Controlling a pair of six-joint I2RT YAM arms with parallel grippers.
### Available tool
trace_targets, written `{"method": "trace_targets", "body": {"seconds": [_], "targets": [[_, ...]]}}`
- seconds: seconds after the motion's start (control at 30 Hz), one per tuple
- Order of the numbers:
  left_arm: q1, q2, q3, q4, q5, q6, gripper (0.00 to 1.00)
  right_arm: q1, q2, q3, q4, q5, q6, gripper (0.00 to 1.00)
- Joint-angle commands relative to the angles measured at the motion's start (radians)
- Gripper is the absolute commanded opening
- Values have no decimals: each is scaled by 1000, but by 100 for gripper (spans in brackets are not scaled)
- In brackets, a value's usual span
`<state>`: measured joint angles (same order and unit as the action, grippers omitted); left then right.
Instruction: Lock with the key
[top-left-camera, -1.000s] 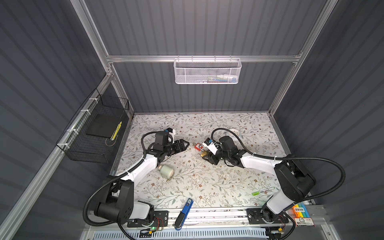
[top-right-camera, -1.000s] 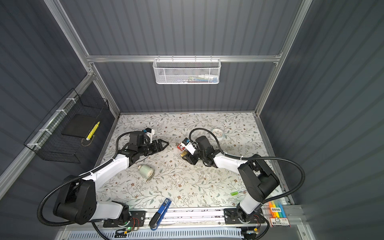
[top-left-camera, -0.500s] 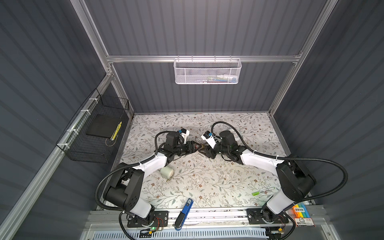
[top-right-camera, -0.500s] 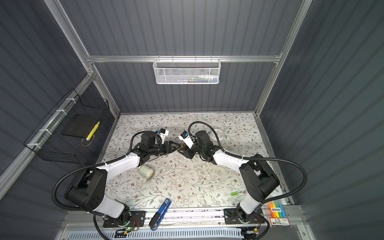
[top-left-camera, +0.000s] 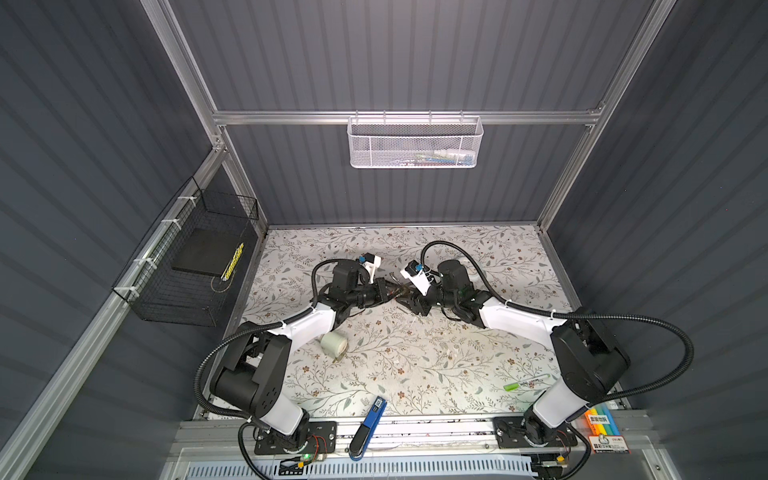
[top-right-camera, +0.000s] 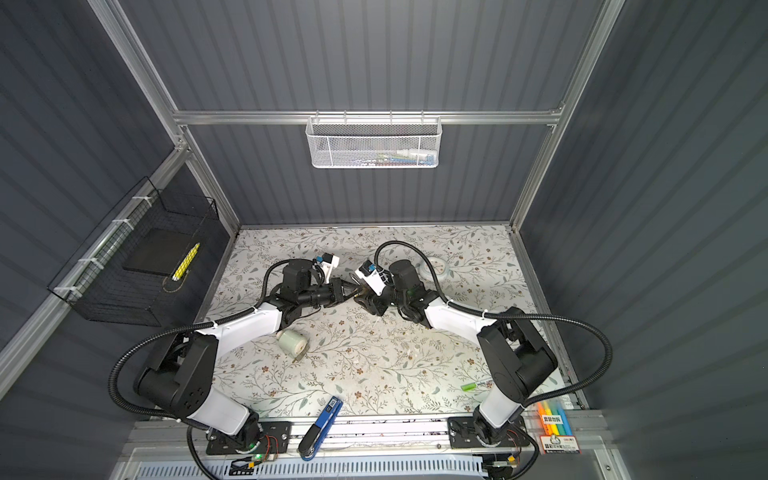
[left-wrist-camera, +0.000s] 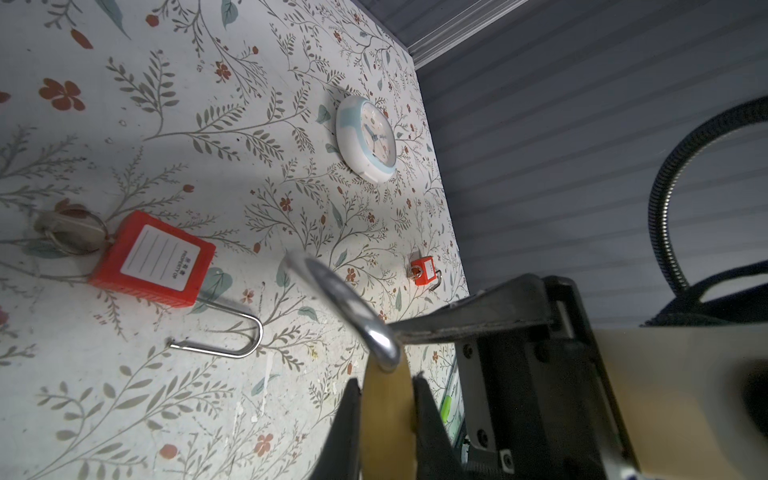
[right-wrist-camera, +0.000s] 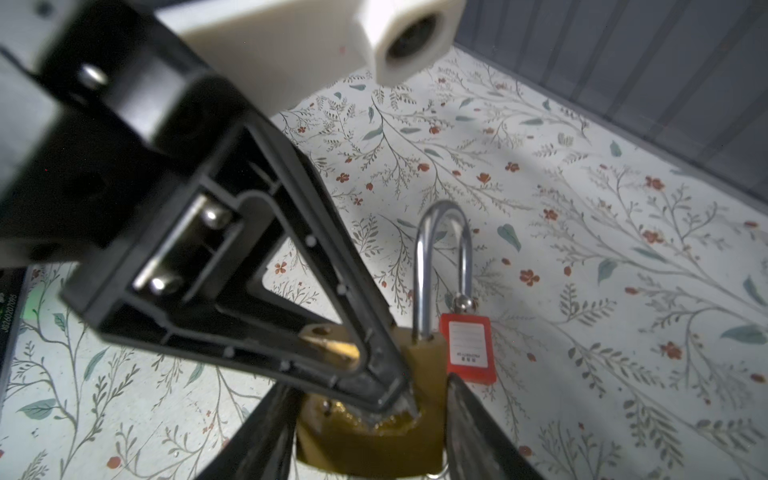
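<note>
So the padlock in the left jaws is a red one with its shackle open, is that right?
Only the colour is wrong: the padlock in the left jaws is brass, with its shackle open. The left wrist view shows it. The red padlocks lie on the table.

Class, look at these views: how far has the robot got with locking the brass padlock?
Done: the brass padlock is held up off the floral-patterned table. In hand: the left claw is clamped on its body; the right claw flanks it, grip unclear. Left: its silver U-shaped shackle looks unseated, and no key shows clearly, so locking is not yet done.
</note>
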<state>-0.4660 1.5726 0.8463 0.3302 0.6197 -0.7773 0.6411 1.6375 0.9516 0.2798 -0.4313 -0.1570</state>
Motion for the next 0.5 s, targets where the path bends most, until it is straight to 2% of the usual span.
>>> {"method": "trace_targets", "body": {"seconds": [0.0,0.1,0.2,0.37,0.47], "targets": [[-5,18,19,56,26,-25,0,5,-44,-19,94,-8,5,71],[-5,2,25,87,-4,-37,0,-13,-88,-56,138,8,61,83],[-4,-43,14,112,-98,-41,0,-68,-134,-108,237,-19,226,88],[0,-87,-10,243,-190,-105,0,-175,-170,-207,529,-60,679,92],[2,-101,-33,323,-238,-164,0,-224,-134,-208,619,-57,995,90]]}}
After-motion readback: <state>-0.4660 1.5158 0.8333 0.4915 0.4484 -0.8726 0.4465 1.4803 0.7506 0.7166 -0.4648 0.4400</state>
